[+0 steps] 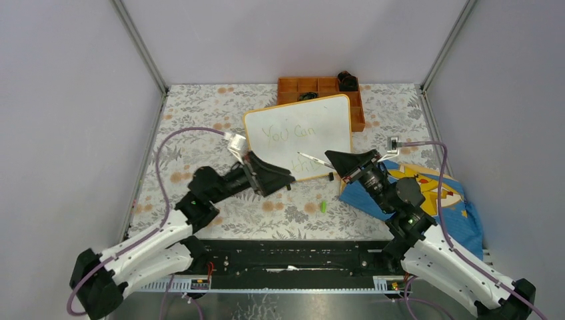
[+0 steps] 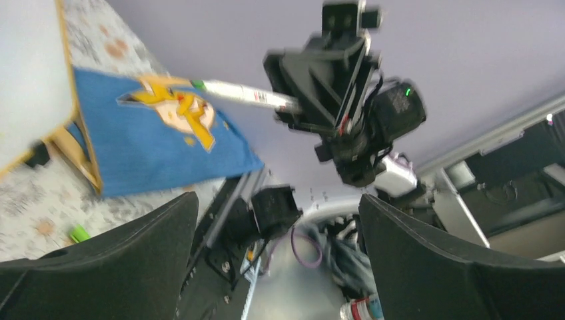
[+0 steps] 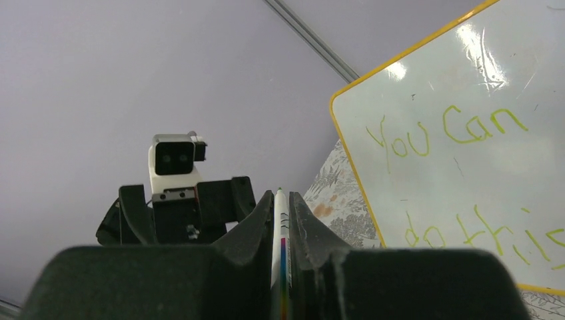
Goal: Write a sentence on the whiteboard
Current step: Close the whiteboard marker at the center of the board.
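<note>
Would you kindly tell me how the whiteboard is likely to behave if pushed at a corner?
The whiteboard looks like a thin framed panel, so probably stiff and fairly light. Lying low on the table, it would likely pivot rather than tip. Its far edge overlaps the orange tray, which might block it.

tray point(image 1: 288, 90) behind whiteboard point(image 1: 333, 133), cloth point(image 1: 466, 215) right

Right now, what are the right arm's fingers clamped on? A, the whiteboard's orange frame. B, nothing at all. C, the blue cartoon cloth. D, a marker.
D: in the right wrist view a white marker sits pinched between the right fingers, its tip poking out past them.
</note>
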`<state>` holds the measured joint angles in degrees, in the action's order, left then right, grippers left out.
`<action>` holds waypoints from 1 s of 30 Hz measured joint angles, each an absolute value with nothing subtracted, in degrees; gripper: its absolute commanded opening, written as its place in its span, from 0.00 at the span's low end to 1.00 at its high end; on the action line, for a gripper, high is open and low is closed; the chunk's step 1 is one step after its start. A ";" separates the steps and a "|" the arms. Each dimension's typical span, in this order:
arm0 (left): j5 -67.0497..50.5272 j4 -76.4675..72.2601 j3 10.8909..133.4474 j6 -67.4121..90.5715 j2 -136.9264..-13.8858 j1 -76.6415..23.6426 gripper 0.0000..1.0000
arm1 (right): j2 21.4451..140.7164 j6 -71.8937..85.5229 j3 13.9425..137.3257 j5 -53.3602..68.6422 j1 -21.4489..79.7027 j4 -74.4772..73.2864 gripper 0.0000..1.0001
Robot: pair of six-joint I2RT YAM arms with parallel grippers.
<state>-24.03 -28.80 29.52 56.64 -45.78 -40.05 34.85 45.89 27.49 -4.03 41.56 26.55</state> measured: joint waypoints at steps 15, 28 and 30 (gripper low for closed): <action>-4.58 -38.81 33.45 55.81 -61.54 -52.97 0.80 | 32.64 50.04 26.59 -3.99 41.56 27.24 0.00; 1.50 -46.15 35.70 61.28 -66.87 -53.32 0.65 | 31.24 51.29 25.28 -3.97 41.56 26.76 0.00; 1.50 -47.00 36.45 61.56 -67.11 -53.34 0.60 | 31.22 51.40 25.19 -3.97 41.56 26.44 0.00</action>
<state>1.50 -47.00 36.45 61.56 -67.11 -53.34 31.22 51.40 25.19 -3.97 41.56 26.44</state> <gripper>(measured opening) 0.658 0.152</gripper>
